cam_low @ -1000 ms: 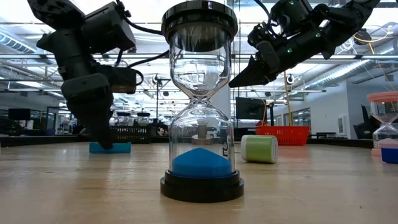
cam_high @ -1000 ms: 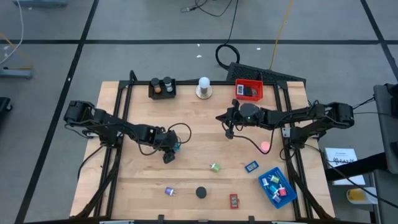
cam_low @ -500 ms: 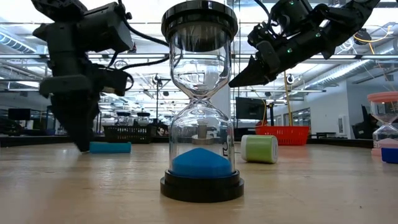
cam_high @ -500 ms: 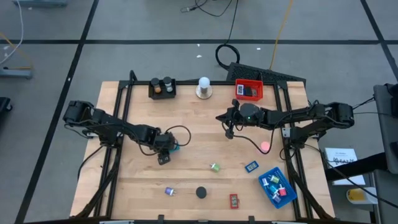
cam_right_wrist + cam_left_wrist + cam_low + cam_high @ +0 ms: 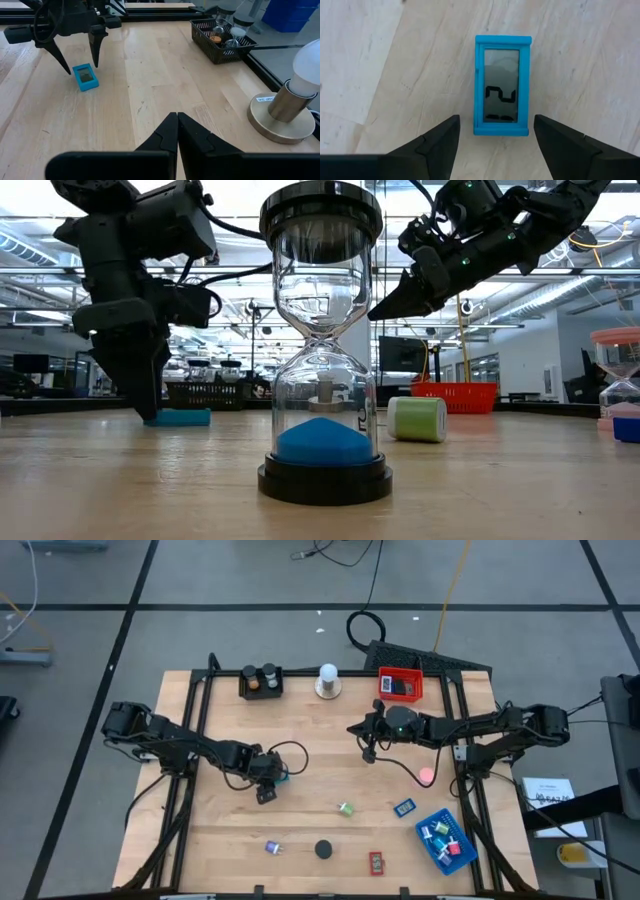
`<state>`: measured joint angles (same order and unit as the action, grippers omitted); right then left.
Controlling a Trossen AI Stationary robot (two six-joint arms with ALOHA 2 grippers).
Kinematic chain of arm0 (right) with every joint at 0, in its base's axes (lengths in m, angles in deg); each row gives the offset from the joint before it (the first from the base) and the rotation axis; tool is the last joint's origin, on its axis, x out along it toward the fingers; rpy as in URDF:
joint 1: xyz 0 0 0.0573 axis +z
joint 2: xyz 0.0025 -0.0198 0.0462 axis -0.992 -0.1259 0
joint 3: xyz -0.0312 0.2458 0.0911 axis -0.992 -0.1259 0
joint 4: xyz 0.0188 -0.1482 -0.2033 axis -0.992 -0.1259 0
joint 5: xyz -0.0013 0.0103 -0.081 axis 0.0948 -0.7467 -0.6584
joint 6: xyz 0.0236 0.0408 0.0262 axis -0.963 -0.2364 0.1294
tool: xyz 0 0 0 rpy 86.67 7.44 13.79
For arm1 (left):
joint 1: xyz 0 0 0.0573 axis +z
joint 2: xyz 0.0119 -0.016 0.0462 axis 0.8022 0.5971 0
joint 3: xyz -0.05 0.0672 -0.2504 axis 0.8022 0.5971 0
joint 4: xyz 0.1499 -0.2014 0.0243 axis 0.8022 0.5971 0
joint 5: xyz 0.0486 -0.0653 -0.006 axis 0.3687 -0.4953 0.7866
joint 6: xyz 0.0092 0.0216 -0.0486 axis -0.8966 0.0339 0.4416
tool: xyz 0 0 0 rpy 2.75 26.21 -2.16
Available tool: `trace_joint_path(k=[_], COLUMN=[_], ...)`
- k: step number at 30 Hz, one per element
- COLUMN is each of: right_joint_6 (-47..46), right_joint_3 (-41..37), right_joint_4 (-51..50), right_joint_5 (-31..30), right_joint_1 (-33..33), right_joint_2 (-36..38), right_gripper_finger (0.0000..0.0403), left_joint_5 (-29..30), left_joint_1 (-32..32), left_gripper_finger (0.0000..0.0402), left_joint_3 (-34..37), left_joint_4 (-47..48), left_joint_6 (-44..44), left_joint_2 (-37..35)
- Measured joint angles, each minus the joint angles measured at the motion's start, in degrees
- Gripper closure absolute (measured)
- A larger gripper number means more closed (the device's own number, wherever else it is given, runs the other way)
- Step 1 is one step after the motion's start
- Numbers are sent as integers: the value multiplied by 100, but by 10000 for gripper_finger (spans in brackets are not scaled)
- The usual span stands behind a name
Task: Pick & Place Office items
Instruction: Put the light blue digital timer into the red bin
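The wooden table (image 5: 220, 830) is pale and smooth, so a flat thing can slide on it easily. My left claw (image 5: 496, 142) hangs low over it with the two fingers spread, and the blue timer (image 5: 502, 85) lies flat with its near end between my fingertips (image 5: 442, 137), touching neither. I think the risk is this: if I close from here, the tips meet only its near end and push it away, or pinch it crooked. My wrist points steeply down. My right claw (image 5: 177, 131) waits well apart, raised, pressed together and empty.
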<state>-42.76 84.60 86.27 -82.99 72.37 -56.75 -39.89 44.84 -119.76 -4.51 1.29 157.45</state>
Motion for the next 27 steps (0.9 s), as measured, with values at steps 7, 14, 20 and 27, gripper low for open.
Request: trace_joint_path(k=[7, 14, 20, 27], right_joint_6=[2, 2, 2, 6], right_joint_3=[0, 0, 0, 0], right_joint_4=[-1, -2, -2, -2], right_joint_5=[-1, 0, 0, -2], right_joint_1=[0, 0, 0, 0], right_joint_2=[0, 0, 0, 0], right_gripper_finger=[399, 399, 399, 399], left_joint_5=[15, 43, 66, 165], left_joint_1=[0, 10, 292, 1098], left_gripper_finger=[181, 246, 246, 246], left_joint_3=[61, 61, -122, -216], left_joint_4=[-112, -151, -312, -2800], left_joint_6=[-127, -428, -631, -1126], left_joint_2=[-2, -7, -23, 142])
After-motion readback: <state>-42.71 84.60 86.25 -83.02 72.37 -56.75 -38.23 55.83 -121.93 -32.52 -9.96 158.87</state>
